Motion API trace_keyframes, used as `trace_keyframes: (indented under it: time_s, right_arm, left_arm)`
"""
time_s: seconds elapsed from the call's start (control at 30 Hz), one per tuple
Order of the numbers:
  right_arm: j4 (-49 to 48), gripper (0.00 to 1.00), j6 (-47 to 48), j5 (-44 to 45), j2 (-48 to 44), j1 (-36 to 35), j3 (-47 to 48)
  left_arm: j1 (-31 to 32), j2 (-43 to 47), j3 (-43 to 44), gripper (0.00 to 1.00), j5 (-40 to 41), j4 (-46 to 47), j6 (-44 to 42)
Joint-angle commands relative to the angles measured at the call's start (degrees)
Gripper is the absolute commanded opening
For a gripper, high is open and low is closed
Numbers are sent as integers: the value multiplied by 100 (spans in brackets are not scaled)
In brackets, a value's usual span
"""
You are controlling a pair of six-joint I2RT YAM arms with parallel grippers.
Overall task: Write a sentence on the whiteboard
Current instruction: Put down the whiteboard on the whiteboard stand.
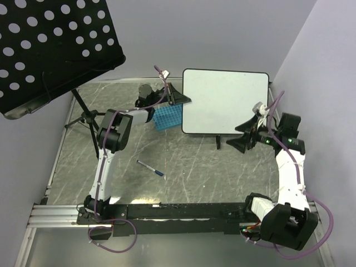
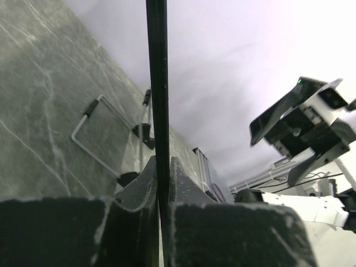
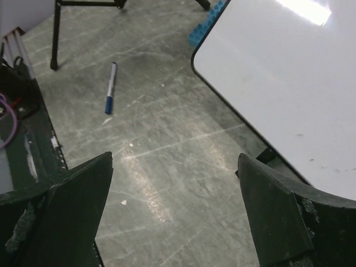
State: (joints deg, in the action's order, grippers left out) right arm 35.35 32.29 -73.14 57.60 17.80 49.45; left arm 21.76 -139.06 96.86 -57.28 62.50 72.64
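Note:
The whiteboard [image 1: 225, 100] is held up over the back middle of the table, its white face bare; the sentence is out of view. My left gripper [image 1: 181, 99] is shut on the board's left edge. In the left wrist view that thin dark whiteboard edge [image 2: 158, 83] runs straight up from between the left gripper [image 2: 161, 167] fingers. My right gripper [image 1: 240, 135] hangs open over the bare table by the board's near right corner. Its jaws stand wide with nothing between them, right gripper [image 3: 175, 161], and the whiteboard [image 3: 289, 83] is at upper right.
A blue-capped marker [image 1: 151, 168] [image 3: 110, 89] lies on the table left of centre. A blue gridded rack [image 1: 168, 117] sits below the board's left side. A black perforated music stand [image 1: 50, 50] on a tripod overhangs the back left. A bent wire leg [image 2: 100, 139] rests on the table.

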Motion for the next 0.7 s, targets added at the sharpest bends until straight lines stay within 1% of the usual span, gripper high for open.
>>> trace_keyframes:
  time_s: [0.0, 0.07, 0.1, 0.17, 0.47, 0.5, 0.67]
  right_arm:
    - [857, 100, 251, -141, 198, 48, 1327]
    - [1313, 100, 295, 1, 391, 57, 1654]
    - [1447, 100, 408, 106, 435, 57, 1925]
    - [1580, 100, 409, 282, 515, 57, 2077]
    - [1246, 100, -311, 1091, 252, 241, 2218]
    - [1255, 100, -364, 1083, 243, 285, 2288]
    - [1544, 100, -277, 881, 391, 707, 2525]
  left_arm:
    - [-84, 1293, -463, 1, 182, 1326, 101]
    - [-119, 1610, -737, 1, 147, 1379, 31]
    - [-128, 1706, -982, 1, 138, 1414, 13]
    - [-128, 1961, -1195, 1, 94, 1475, -4]
    - [-181, 2946, -2486, 1, 129, 1897, 57]
    - [-189, 3034, -2740, 1, 155, 1932, 57]
    - [-286, 3614, -3462, 1, 191, 2292, 198]
